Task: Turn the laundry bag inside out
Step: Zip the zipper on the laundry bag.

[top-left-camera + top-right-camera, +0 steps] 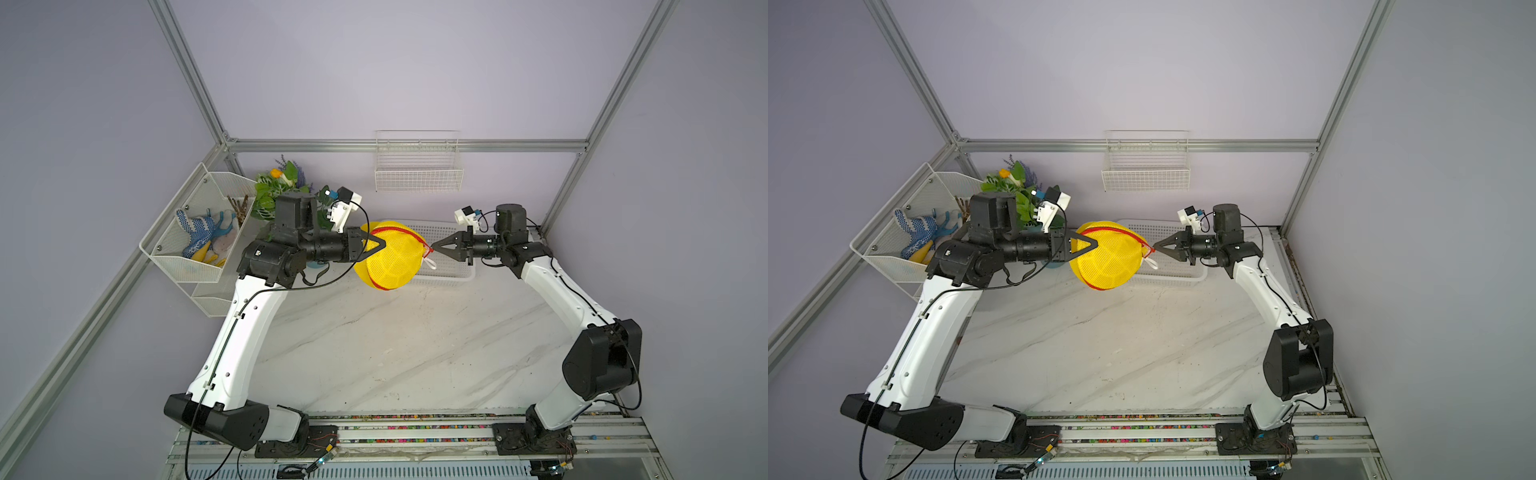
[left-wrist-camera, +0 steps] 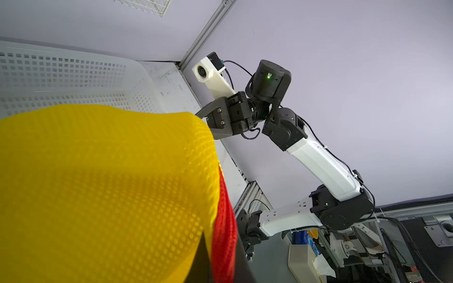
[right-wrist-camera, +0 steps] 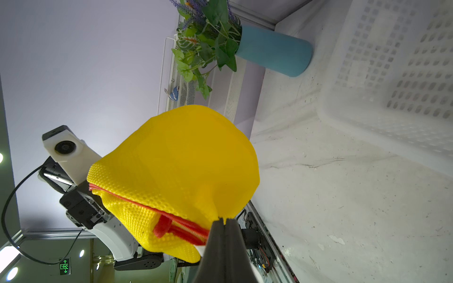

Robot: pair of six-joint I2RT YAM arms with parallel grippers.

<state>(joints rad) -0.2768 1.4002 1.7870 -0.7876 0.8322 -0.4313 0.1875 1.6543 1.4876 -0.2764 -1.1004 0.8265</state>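
Note:
The laundry bag [image 1: 390,259] [image 1: 1108,259] is a bright yellow mesh ball with red zipper trim [image 1: 409,237], held in the air between both arms over the table's back. My left gripper [image 1: 383,243] [image 1: 1096,243] is shut on its left side; in the left wrist view the red trim [image 2: 224,235] runs between the dark fingers [image 2: 202,259]. My right gripper [image 1: 433,249] [image 1: 1154,249] is shut on the bag's right end by the zipper, pinching yellow mesh [image 3: 224,219]. A small white tab [image 1: 430,262] hangs just below that grip.
A white perforated basket [image 1: 453,277] sits on the marble table right behind and under the bag. A blue vase [image 3: 272,52] with green plants [image 1: 278,187] stands at back left. A wire rack [image 1: 199,266] with gloves hangs on the left wall, a wire basket [image 1: 417,178] on the back wall.

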